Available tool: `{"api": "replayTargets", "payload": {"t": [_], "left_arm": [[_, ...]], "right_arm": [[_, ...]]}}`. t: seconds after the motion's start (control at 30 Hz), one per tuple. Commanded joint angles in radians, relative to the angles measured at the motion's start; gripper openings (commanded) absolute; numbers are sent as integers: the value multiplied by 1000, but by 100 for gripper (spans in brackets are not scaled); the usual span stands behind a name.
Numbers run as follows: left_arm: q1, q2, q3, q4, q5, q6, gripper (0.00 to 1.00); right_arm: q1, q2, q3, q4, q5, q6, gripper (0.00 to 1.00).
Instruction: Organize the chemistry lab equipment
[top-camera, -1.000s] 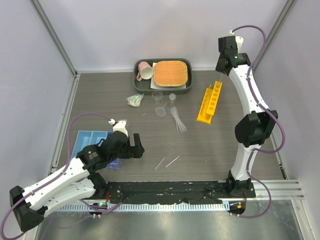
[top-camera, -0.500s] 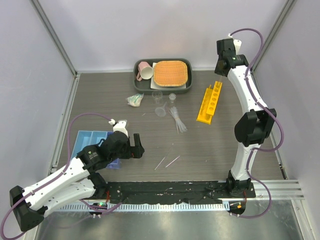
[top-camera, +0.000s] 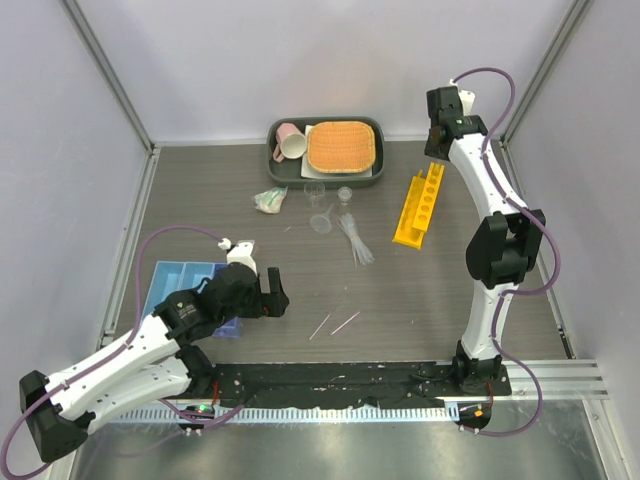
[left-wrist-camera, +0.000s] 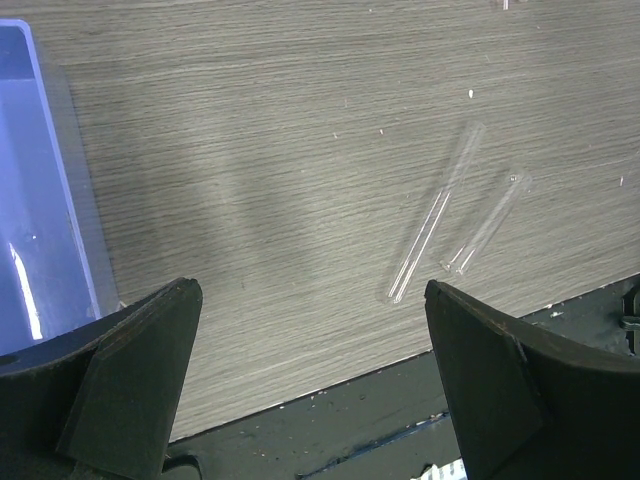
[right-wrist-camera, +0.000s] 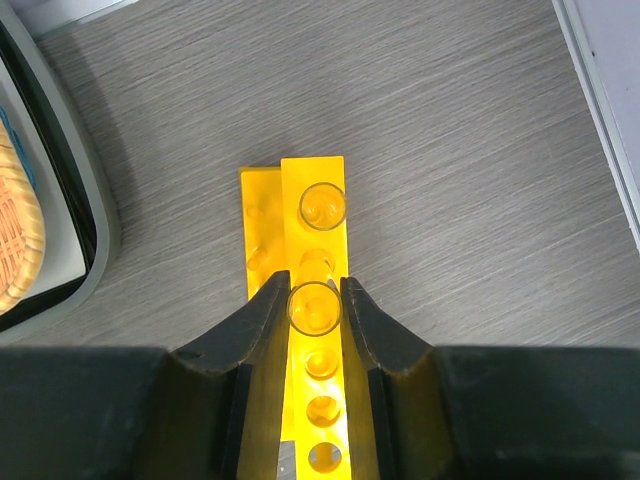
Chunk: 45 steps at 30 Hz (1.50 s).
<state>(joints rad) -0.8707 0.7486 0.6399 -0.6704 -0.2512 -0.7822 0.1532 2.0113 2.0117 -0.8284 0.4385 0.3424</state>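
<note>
The right pincer (right-wrist-camera: 313, 292) is nearly closed on a glass tube (right-wrist-camera: 314, 312), with one finger at each side of it. The tube stands upright and is seen mouth-on from the wrist, its long axis running down toward the yellow rack (right-wrist-camera: 322, 385) directly below. It sits in line with the rack's row of holes, toward the far end; whether its foot is in a hole I cannot tell. A second tube (right-wrist-camera: 322, 207) stands in the farthest hole, just beyond the pincer. The rack's long axis runs from near to far across the worktop (top-camera: 420, 290), with its far end tilted a little to the right. The dark tray (right-wrist-camera: 75, 200) lies to the left of that end, apart from it. Bare worktop lies to the right, up to the side wall.

The left pincer (left-wrist-camera: 312, 295) is wide open and holds nothing. Two thin tubes (left-wrist-camera: 435, 215) lie flat, side by side, ahead of its fingers and nearer the right one, pointing diagonally away. They lie close to the worktop's near edge. The blue tray (left-wrist-camera: 40, 200) lies just beside the left finger.
</note>
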Motion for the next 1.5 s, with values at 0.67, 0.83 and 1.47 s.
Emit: {"api": "replayTargets", "payload": {"t": [0.67,0.83,1.47], "left_arm": [[-13,15,6,8,-16,1,98],[-14,15,20,-6,-19,1,98],[-45,149,55,75,-2,-28,93]], "right_arm": [[-15,-28,-117,114,-32,27,27],[-15,-46,-126,112,-44,29,52],[127,-472,-355,38,23,23,67]]}}
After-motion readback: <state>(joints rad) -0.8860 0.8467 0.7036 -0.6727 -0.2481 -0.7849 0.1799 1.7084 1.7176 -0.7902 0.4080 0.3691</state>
